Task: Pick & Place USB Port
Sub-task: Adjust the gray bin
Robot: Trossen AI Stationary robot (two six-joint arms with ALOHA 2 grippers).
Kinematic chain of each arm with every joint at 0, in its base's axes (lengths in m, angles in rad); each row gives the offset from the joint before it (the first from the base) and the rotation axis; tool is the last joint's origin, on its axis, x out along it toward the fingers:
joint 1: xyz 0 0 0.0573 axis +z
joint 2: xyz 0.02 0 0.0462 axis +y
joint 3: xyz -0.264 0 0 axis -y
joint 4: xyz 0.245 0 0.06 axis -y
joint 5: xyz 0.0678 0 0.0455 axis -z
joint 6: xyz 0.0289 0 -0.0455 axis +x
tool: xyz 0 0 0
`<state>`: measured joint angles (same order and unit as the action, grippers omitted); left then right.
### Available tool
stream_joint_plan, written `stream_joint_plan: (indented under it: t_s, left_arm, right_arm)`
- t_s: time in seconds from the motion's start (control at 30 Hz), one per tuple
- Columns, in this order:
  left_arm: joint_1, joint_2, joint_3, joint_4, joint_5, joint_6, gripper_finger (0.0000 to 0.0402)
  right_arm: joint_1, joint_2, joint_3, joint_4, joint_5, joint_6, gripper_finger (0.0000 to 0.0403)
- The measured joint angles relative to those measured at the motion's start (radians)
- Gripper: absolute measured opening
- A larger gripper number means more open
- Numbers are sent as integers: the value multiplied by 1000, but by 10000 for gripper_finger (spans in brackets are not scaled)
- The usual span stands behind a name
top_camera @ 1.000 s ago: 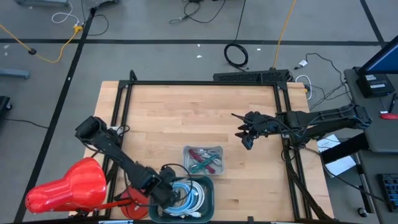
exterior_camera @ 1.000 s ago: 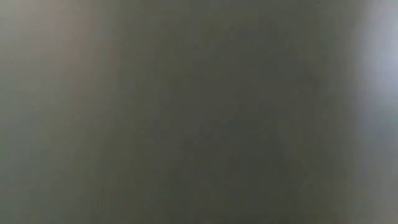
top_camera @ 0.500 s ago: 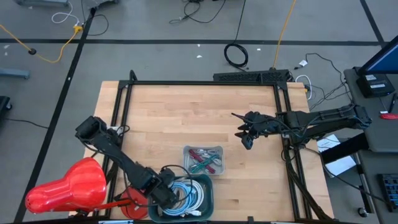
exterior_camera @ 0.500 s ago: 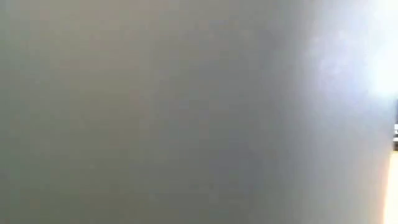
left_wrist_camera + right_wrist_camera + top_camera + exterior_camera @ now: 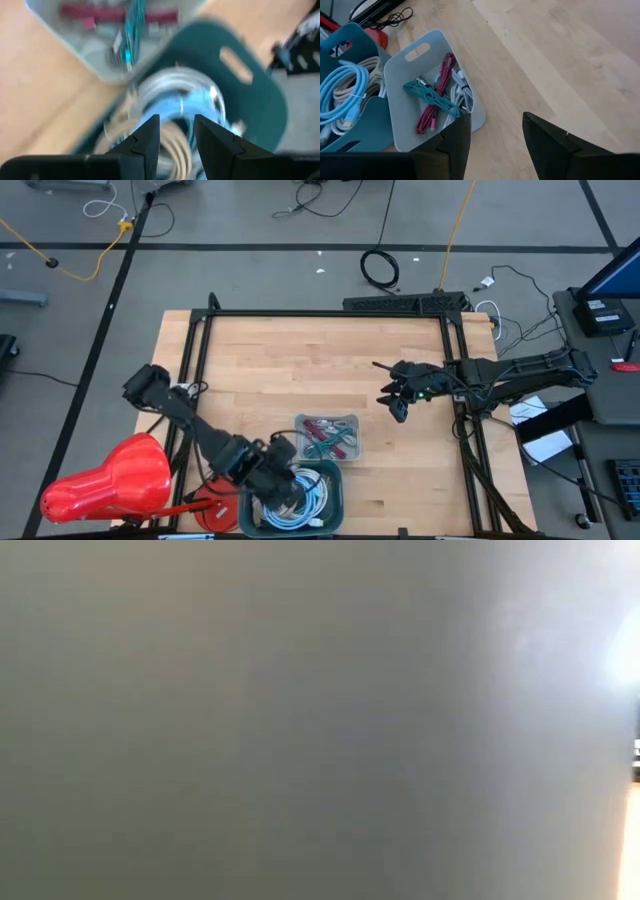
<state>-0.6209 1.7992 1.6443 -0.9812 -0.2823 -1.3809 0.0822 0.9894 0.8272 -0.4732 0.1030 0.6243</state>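
The teal bin [image 5: 322, 495] sits at the near edge of the wooden counter [image 5: 300, 370], and it is the landmark here. It is full of coiled cables [image 5: 305, 492], some light blue and some cream white. In the left wrist view the same bin [image 5: 250, 100] shows with the light blue and white cables [image 5: 185, 100] lying loose inside it.

The left tool [image 5: 283, 483] hangs over the left side of the teal bin, just above the cables. In its own wrist view the left tool [image 5: 175, 131] has its two dark fingers [image 5: 147, 135] spread a little apart. Nothing sits between them, and the cables lie below.

Touching the far side of the teal bin is a pale grey tray [image 5: 327, 437]. It holds a red braided cable [image 5: 436, 95], a teal braided cable [image 5: 432, 100] and white cables [image 5: 457, 92].

The right tool [image 5: 398, 402] hangs over bare counter, well apart from the teal bin, on its far right side. Its fingers [image 5: 455, 137] are part open and hold nothing.

A red thing [image 5: 105, 478] sits on the counter, to the left of the teal bin.

The low view is all grey blur, so nothing can be told from it.
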Motion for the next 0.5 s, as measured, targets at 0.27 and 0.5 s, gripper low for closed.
stream_joint_plan:
  t_s: [0.27, 0.5]
  left_arm:
    - [144, -2, 64, -88, -109, 116, 97]
    - [317, -1, 41, -239, -44, 115, 42]
  right_arm:
    - [0, 0, 0, 7, -57, 0, 169]
    - [0, 11, 0, -55, -58, 8, 144]
